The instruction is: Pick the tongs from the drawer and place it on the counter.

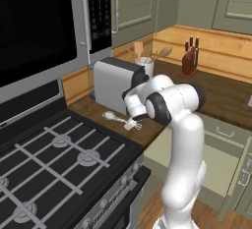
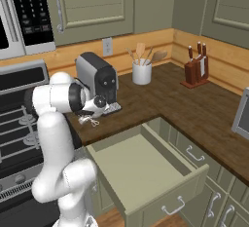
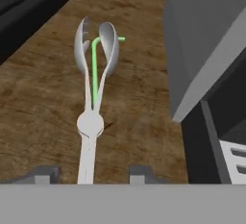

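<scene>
coffee machine (image 2: pixel 97 82), knife block (image 2: pixel 196 70), stove (image 1: pixel 59 159)

The dark brown counter (image 2: pixel 194 104) holds the tongs (image 3: pixel 93 74), a grey coffee machine (image 2: pixel 97 81), a white spoon cup (image 2: pixel 141 71) and a knife block (image 2: pixel 195 72) at 2 o'clock.

Silvery-white tongs (image 3: pixel 89 117), dark wood-grain counter (image 3: pixel 43 98)
</scene>
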{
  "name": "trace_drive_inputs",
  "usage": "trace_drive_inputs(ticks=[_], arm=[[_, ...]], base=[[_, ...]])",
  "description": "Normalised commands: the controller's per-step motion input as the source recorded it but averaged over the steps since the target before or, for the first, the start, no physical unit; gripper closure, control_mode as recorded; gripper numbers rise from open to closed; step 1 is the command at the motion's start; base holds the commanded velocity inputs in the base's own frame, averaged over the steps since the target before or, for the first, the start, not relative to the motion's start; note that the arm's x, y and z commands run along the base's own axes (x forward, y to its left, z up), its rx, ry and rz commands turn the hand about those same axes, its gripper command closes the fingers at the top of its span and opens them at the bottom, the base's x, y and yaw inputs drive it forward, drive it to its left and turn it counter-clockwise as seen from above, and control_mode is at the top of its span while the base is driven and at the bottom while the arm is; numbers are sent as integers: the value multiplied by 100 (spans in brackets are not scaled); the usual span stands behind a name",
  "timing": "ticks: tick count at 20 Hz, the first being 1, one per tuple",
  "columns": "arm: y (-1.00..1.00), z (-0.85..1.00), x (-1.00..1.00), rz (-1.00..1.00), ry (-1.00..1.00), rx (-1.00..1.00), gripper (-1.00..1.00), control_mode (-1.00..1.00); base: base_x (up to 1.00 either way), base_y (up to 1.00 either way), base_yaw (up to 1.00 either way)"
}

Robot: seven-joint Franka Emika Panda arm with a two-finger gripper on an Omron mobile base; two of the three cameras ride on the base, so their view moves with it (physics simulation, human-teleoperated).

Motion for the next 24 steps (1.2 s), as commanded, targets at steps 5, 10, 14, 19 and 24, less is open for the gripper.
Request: trace_drive_inputs(ticks=[5,10,14,19,24], arm=[[-4,18,-44,-1,-14,0,-100,-100],[-28,89,-67,-11,-14,0,-100,-100],[-76,100,-73,-19,-1,3,-100,-100],[-100,100,-66,-14,10,6,-100,-100],[-100,100,-66,-14,26,5,-100,-100]], base=[[0,0,0],[0,0,0],[0,0,0],[0,0,0],[0,0,0]])
